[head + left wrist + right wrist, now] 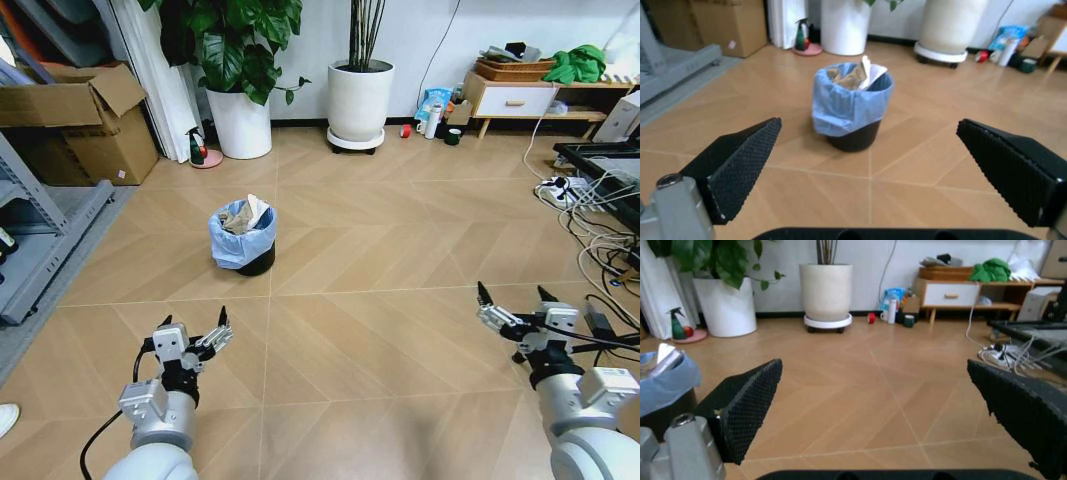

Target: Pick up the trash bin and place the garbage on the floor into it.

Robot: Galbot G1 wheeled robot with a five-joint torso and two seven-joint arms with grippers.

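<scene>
Head view shows us the trash bin standing upright on the wooden floor, at about eleven o'clock from where we stand. It is a small dark round bin lined with a crinkly light-blue bag, and crumpled brown and white paper sticks up out of its mouth.

Our left gripper hangs low over the floor at about seven o'clock in the head view, apart from the bin and on the near side of it. Its fingers are spread wide and grasp nothing. From the left wrist camera we see the bin straight ahead, framed between the two black textured fingers, with bare floor between gripper and bin.

Our right gripper hovers at about four o'clock in the head view, well apart from the bin. Its fingers are also released, parted wide with nothing between them. From the right wrist camera we see the black fingers spread over bare floor, and the blue-lined bin at the frame's edge.

Beyond the bin, at twelve o'clock, two large white planters stand against the wall. A cardboard box sits at ten o'clock, and a low wooden cabinet at two o'clock, with cables trailing across the floor at three o'clock.
</scene>
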